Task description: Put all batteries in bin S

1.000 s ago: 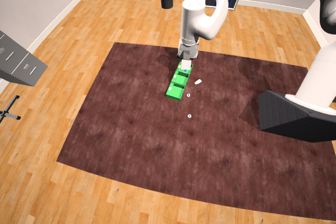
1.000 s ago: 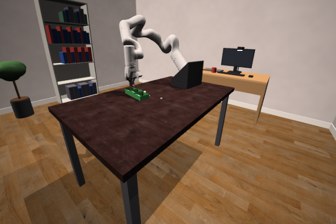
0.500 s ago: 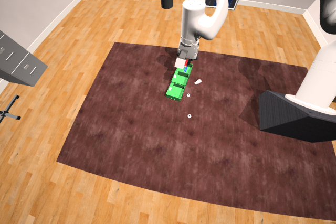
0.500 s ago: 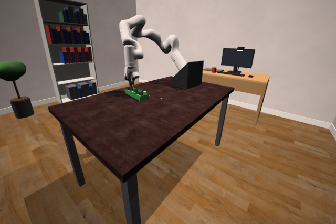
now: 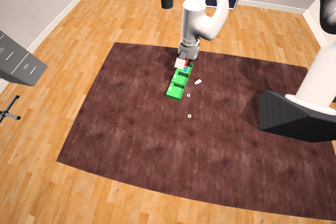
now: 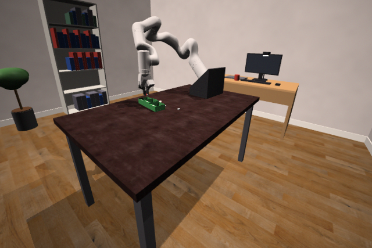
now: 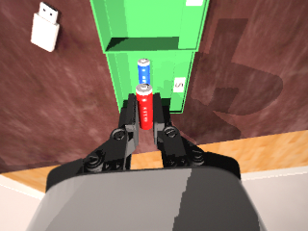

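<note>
One blue battery (image 7: 144, 72) already lies in the bin marked S (image 7: 180, 98), the end bin of the green row, while the gripper (image 7: 145, 126) grips a red battery (image 7: 144, 106) above it, release judged outstanding.

Around me the floor (image 6: 285, 185) is warm wooden planking, and the walls (image 6: 240, 14) are plain pale grey with a white skirting board. A tall bookshelf (image 6: 73, 50) with red and blue books stands against the far wall beside a potted plant (image 6: 16, 95), and a light wooden desk (image 6: 264, 87) carries a dark monitor (image 6: 263, 64). The dark brown tabletop (image 6: 144, 137) stands on grey legs, and a grey cabinet (image 5: 19, 63) sits off to one side.
</note>
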`<action>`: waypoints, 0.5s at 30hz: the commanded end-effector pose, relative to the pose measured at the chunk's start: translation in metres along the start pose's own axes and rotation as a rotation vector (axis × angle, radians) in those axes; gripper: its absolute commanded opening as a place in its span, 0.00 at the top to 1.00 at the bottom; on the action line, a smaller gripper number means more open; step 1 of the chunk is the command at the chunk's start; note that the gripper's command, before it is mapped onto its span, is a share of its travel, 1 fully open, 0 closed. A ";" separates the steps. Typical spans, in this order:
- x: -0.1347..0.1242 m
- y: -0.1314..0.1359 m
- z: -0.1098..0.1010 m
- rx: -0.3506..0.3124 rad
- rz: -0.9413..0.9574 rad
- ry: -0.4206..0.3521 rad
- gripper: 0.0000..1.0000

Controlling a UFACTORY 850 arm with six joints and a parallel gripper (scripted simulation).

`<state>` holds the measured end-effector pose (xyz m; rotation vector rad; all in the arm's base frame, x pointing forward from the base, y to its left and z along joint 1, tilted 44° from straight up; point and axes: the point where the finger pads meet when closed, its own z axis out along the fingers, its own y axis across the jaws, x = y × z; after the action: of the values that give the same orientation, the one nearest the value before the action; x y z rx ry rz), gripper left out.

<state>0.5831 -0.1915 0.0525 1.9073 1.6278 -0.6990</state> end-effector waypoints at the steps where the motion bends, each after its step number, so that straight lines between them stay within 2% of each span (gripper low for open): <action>1: 0.000 0.001 0.007 -0.001 0.000 0.000 1.00; 15: 0.000 0.001 0.031 -0.001 0.000 0.000 1.00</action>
<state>0.5818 -0.2069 0.0361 1.9076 1.6279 -0.6995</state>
